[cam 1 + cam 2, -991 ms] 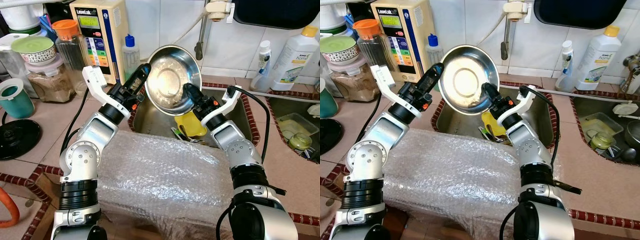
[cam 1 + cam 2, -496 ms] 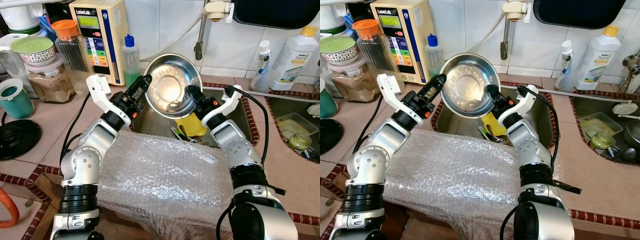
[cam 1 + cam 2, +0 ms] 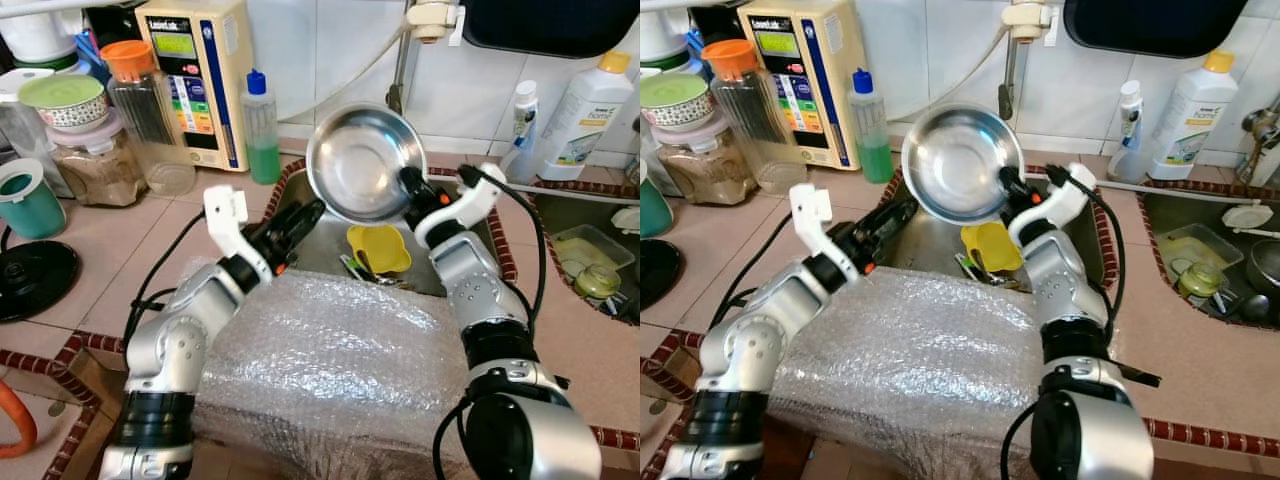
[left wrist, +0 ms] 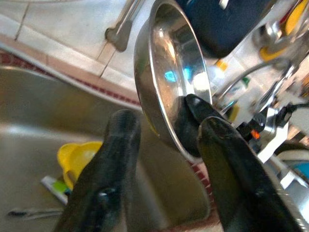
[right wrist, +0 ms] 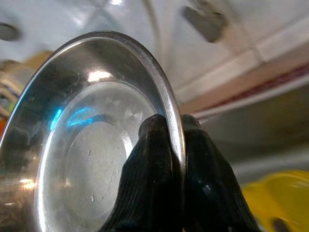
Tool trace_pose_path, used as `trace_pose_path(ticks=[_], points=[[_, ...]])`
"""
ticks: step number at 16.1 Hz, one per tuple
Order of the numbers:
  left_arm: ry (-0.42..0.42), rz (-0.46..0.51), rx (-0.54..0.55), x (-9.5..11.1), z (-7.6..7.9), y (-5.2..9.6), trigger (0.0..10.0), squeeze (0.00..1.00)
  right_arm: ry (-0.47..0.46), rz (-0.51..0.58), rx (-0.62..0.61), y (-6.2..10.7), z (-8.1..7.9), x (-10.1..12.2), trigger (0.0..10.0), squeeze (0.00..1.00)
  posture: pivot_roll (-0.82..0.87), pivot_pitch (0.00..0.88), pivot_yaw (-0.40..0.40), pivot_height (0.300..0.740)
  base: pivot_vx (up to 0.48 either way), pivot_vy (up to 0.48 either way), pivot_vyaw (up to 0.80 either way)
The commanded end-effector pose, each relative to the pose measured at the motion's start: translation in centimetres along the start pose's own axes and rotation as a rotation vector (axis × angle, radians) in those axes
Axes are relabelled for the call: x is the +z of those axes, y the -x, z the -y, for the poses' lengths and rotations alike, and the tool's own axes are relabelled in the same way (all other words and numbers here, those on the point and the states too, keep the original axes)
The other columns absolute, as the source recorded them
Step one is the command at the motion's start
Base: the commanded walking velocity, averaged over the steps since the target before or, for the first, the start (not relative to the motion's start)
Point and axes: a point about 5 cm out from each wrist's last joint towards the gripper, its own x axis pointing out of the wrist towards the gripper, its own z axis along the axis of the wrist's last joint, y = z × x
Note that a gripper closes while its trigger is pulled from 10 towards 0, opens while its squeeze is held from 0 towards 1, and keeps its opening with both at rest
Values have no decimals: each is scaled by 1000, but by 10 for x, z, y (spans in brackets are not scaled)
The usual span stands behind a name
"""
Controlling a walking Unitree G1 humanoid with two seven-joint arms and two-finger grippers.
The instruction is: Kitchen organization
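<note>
- The right gripper (image 3: 408, 184) has its fingers pinched on the rim of the steel bowl (image 3: 358, 165), holding it tilted above the sink (image 3: 320, 245).
- The left gripper (image 3: 297, 220) sits lower left of the bowl, fingers parted and holding nothing.
- The white bottle (image 3: 587, 100) at far right reads "home".
- The panel box (image 3: 198, 70) has tiny text, unreadable.

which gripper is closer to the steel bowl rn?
Right. The right gripper is pinching the rim of the steel bowl, holding it tilted above the sink. The left gripper is open, lower and to the bowl's left, apart from it.
</note>
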Motion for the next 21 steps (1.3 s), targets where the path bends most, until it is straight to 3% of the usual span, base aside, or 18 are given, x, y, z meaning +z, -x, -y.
trace_pose_path(ticks=[1, 7, 14, 17, 21], points=[[-43, -32, 3, -3, 1, 4, 10000, 1000, 48, 19, -42, -4, 1, 6, 0, 0, 117, 0, 50, 740, 0, 0, 0], [-104, -100, 58, -17, -5, 21, 10000, 1000, 332, -30, -316, 5, 37, 2, 0, 0, 140, 0, 49, 740, 0, 0, 0], [-129, -147, 56, -29, 0, 28, 10000, 1000, 579, -67, -455, 14, 55, 0, 0, 0, 147, 0, 54, 740, 0, 0, 0], [-173, -169, 70, -30, -2, 29, 10000, 1000, 749, -91, -491, 17, 60, -1, 0, 0, 148, 0, 61, 740, 0, 0, 0], [-229, -187, 93, -31, -4, 28, 10000, 1000, 807, -117, -492, 19, 62, -4, 0, 0, 144, 0, 69, 740, 0, 0, 0]])
